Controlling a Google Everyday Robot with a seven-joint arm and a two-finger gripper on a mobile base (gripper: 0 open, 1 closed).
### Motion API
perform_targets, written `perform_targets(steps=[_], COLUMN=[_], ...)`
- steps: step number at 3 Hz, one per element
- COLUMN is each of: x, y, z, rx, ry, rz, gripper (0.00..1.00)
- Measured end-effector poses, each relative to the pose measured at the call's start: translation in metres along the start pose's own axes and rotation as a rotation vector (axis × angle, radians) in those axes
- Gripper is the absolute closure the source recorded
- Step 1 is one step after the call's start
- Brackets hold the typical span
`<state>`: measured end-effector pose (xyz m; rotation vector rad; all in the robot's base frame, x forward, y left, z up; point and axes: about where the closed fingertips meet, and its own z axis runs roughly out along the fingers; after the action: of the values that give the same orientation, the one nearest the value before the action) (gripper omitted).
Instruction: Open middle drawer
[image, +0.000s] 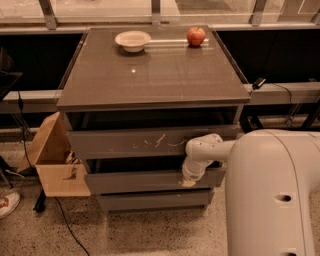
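Found tool (189, 182) at right end of middle drawer (140, 181), by its upper edge; could not tell whether wide or narrow. Noted apple (196, 36) on table (150, 80).

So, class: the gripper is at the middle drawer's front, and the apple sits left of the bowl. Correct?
No: the camera view shows the apple right of the bowl. The gripper is at the front of the middle drawer, as stated.

Bowl (132, 40) left of apple (196, 36), both at bench (150, 80) far edge; tool (188, 181) at middle drawer (135, 181) front, right of centre, below near edge.
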<state>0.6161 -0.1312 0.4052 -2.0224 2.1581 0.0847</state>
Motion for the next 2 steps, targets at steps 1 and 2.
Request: perform_targets(steps=[1, 2], x=[0.0, 0.001], y=[-0.002, 0.013], z=[0.0, -0.011], rx=[0.0, -0.004], ry=[0.0, -0.019], rz=[0.0, 0.006], gripper=[0.88, 0.89])
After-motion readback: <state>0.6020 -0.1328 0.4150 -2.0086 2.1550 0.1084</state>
